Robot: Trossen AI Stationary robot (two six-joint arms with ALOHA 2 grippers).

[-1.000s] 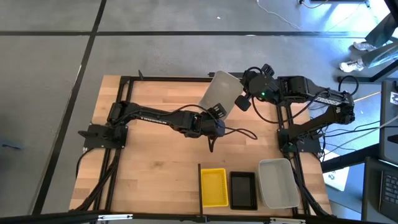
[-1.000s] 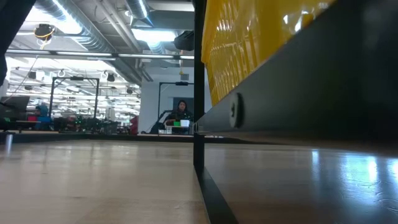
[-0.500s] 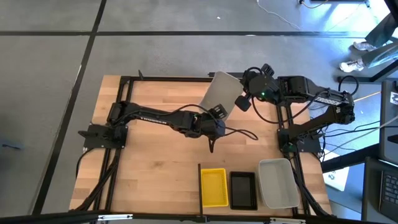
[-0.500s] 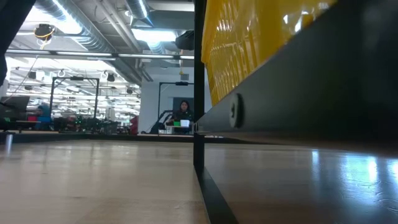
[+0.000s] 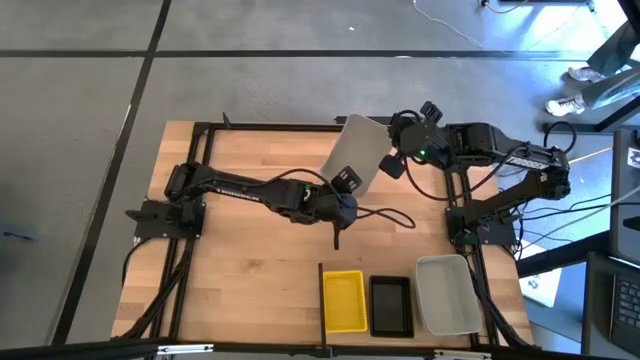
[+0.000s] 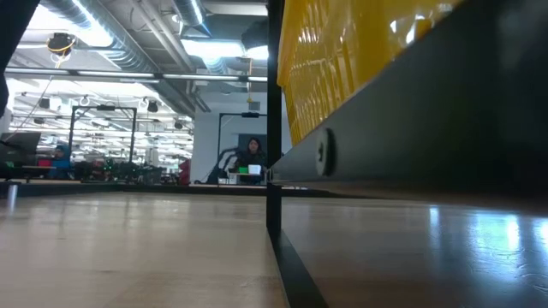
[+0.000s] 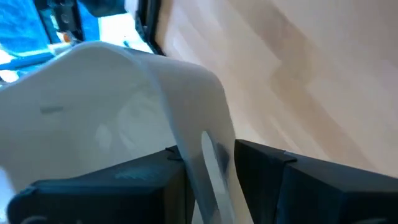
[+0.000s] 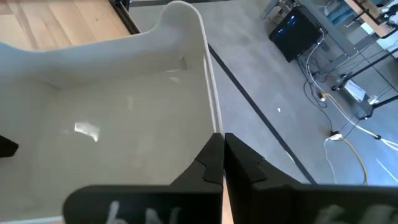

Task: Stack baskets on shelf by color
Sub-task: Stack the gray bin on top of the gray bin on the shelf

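Observation:
A translucent grey-white basket (image 5: 355,148) hangs tilted above the table's far middle, held between both arms. My left gripper (image 5: 346,186) is at its nearer end and my right gripper (image 5: 388,162) at its right side; both are shut on it. On the pale shelf (image 5: 400,335) at the near edge stand a yellow basket (image 5: 344,300), a black basket (image 5: 391,305) and a grey-white basket (image 5: 447,293), side by side on their bottoms, right of the dark divider (image 5: 321,298). The low view shows the yellow basket (image 6: 342,60) and the divider (image 6: 274,128), but no gripper. My left gripper (image 7: 210,158) pinches the basket's end wall (image 7: 208,134) between its two fingers, one finger inside the basket and one outside. The basket is lifted clear of the table and tilted. My right gripper (image 8: 222,146) pinches the rim of the basket's side wall (image 8: 214,118), with one finger (image 8: 208,158) inside and the other outside. It comes from the table's right side. The basket is clear of the table.
The dark frame rails (image 5: 270,126) run along the table's far edge and down both sides. A cable (image 5: 385,215) from my left arm loops above the wood near the middle. Bare planks (image 5: 250,270) lie left of the shelf divider. A person (image 6: 252,150) sits far off in the room.
My left arm has shifted and turned a little, its gripper still shut on the basket. The basket and my right gripper stay about where they were.

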